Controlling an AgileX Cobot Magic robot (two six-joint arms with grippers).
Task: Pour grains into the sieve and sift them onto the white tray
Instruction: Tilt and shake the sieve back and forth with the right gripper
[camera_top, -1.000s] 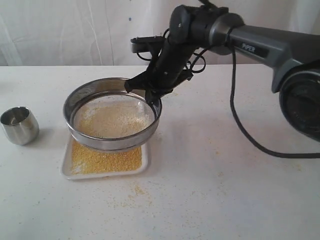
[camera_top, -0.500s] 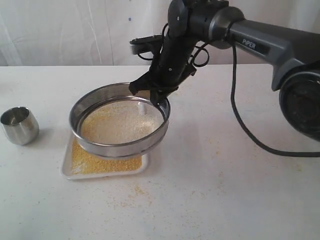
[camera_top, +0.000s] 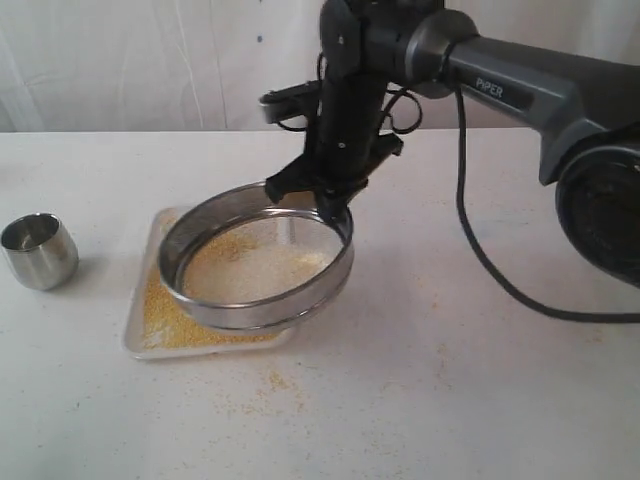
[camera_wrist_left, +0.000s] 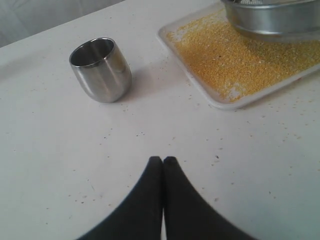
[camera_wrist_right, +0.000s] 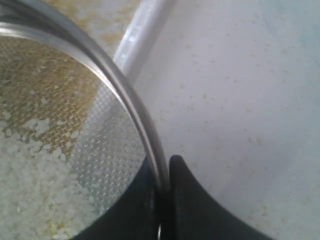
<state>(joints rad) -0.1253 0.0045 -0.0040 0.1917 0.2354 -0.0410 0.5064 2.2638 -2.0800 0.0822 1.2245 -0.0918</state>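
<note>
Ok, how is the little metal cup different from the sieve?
The sieve is wide and shallow with a mesh bottom; the cup is small and rounded. The sieve is held over the tray by the right end effector; the cup stands alone on the table. The sieve holds pale grains; the cup looks empty. Both are shiny steel.

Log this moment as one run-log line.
right pincer: shut on sieve rim | sieve: held above white tray | grains: on tray and in sieve | left pincer: shut, empty
</note>
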